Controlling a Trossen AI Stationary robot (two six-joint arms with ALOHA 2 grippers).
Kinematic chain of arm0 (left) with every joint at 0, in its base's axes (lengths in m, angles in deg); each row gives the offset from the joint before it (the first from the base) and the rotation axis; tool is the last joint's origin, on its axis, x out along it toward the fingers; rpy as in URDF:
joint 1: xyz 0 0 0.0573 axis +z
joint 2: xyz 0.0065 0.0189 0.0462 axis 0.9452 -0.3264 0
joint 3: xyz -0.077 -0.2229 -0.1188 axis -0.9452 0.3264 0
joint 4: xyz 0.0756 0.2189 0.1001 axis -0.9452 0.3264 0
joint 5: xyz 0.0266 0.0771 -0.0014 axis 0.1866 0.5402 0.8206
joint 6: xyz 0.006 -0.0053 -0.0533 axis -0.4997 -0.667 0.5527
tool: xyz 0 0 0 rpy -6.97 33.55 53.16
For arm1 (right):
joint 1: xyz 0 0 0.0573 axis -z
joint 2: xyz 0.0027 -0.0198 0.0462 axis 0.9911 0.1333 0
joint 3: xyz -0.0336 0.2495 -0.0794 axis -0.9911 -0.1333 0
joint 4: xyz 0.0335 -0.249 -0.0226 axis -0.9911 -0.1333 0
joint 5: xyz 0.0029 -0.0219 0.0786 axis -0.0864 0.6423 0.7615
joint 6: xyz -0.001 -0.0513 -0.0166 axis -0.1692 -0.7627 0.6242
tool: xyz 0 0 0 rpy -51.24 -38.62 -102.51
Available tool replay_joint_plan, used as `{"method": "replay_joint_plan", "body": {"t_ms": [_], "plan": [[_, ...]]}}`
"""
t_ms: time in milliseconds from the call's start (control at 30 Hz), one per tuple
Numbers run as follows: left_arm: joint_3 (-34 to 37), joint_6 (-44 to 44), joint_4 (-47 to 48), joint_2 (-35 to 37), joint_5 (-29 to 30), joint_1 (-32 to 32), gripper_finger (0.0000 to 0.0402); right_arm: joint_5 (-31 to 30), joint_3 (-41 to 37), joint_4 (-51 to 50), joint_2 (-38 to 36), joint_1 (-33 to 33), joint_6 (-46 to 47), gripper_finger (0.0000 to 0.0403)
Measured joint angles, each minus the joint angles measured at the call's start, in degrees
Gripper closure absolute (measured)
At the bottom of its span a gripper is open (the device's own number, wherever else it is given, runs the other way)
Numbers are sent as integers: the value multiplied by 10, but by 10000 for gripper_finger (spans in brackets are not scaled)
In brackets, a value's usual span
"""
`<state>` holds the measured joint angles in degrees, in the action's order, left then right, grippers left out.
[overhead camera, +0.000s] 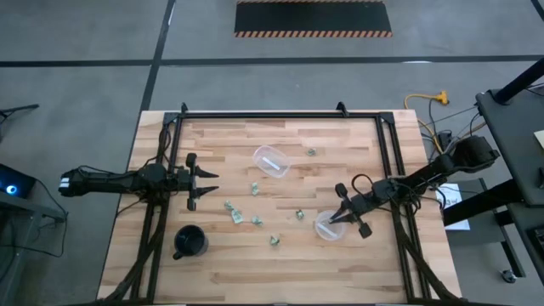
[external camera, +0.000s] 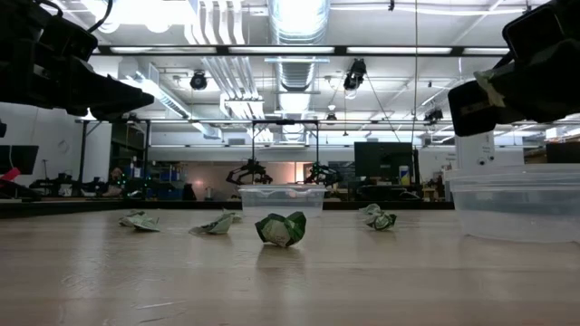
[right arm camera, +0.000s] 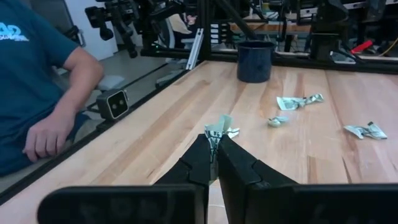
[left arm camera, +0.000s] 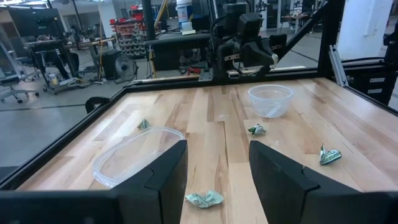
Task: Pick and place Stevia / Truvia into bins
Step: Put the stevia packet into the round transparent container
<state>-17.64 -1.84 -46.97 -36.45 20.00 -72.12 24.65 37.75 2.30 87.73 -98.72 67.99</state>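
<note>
Several crumpled green-and-white Stevia packets (overhead camera: 256, 220) lie on the wooden table's middle. One clear bin (overhead camera: 272, 161) stands far of centre and a second bin (overhead camera: 330, 228) stands to the right. My right gripper (overhead camera: 342, 214) is shut just over that second bin's rim, with one packet (right arm camera: 217, 126) at its fingertips. My left gripper (overhead camera: 204, 183) waits open at the table's left, pointing level toward the right, with nothing between its fingers (left arm camera: 165, 177). My right gripper pinches a Stevia packet between its two fingertips, and a crumpled end (right arm camera: 219, 123) sticks out past them. The fingers lie almost level and point toward the table's left and near side. The packet is lifted clear, above the right bin (external camera: 517, 204). Which edge is gripped is hidden by the fingers.
A black mug (overhead camera: 189, 242) stands near the front left. Black frame rails (overhead camera: 387, 170) run along the table's sides and far edge. A person in a blue shirt (right arm camera: 37, 81) sits beyond the table's near edge. Bare wood lies between the packets and the front edge.
</note>
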Motion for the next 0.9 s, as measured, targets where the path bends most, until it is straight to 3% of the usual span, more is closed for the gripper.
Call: {"method": "replay_joint_plan", "body": {"t_ms": [900], "plan": [[0,0,0,0,0,0,246,5,0,-16,0,0,10,390]]}}
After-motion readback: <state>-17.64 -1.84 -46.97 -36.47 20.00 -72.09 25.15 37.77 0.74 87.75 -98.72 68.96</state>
